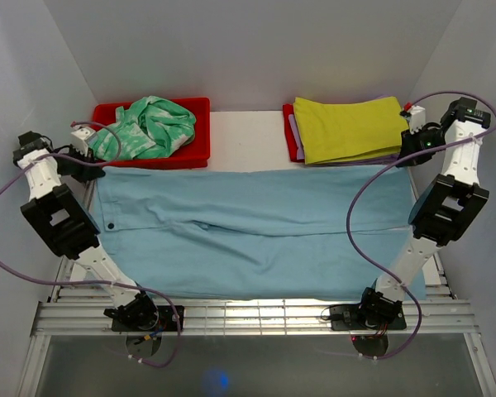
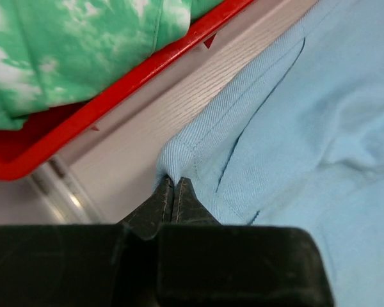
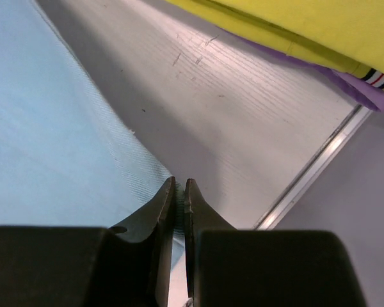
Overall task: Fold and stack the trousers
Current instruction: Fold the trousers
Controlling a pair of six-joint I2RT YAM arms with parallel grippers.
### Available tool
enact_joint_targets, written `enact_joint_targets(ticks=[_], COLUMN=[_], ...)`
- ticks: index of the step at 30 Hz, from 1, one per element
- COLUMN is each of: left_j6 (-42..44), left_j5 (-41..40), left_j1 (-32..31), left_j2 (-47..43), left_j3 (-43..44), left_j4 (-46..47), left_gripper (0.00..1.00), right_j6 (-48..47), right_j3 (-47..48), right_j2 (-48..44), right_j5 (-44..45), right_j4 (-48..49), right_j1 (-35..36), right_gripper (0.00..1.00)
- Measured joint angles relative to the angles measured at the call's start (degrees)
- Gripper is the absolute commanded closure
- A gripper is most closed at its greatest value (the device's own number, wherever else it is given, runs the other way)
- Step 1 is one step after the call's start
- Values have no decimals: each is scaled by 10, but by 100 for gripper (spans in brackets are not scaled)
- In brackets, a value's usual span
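Top external view shows the trousers (image 1: 256, 227) with only their near part on the table (image 1: 248, 136), their far edge held up just in front of the red tray (image 1: 197, 154) and stretching well off to that tray's right. The left gripper (image 1: 84, 169) sits at the waistband corner, beside the tray's front left corner. In the left wrist view its fingers are pressed together on a bunched nip of waistband. The right gripper (image 1: 407, 159) is at the far hem corner, well to the right of the tray. In the right wrist view its fingers are clamped on a thin sliver of cloth edge.

The step looks like carrying the far edge toward the near one for a lengthwise fold. Both arms should lift together and travel at one pace, so the edge runs taut and straight. The right hold seems shallow, so pull gently, as a jerk could slip the hem free. Lift clear of the tray's rim without snagging the green-and-white garment (image 1: 149, 124).
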Motion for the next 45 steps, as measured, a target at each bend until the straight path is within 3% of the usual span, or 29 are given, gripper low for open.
enact_joint_targets(ticks=[4,7,15,21,27,32,40,45], left_j6=[44,107,304,337,266,136,-92,-149], left_j5=[20,29,-8,-56,-96,-116,-122,-123], left_j1=[32,73,187,198,167,87,-24,-36], left_j2=[-88,-148,-277,-280,-280,-296,-188,-134], left_j3=[-39,-84,-325,-422,-533,-551,-449,-370], left_j4=[-5,-27,-59,-42,81,169,258,237], left_gripper=[100,100,100,100,100,100,100,100], right_j6=[-33,-75,-222,-247,-188,-111,-38,-34], right_j3=[-18,-86,-403,-581,-567,-504,-435,-371], right_j2=[-50,-114,-289,-302,-192,-131,-95,-66], right_j5=[-6,-8,50,106,124,139,183,178], right_j4=[-18,-26,-28,27,109,122,173,194], right_j1=[-16,-43,-94,-90,-89,-70,-1,7], right_gripper=[92,92,92,92,92,92,92,92])
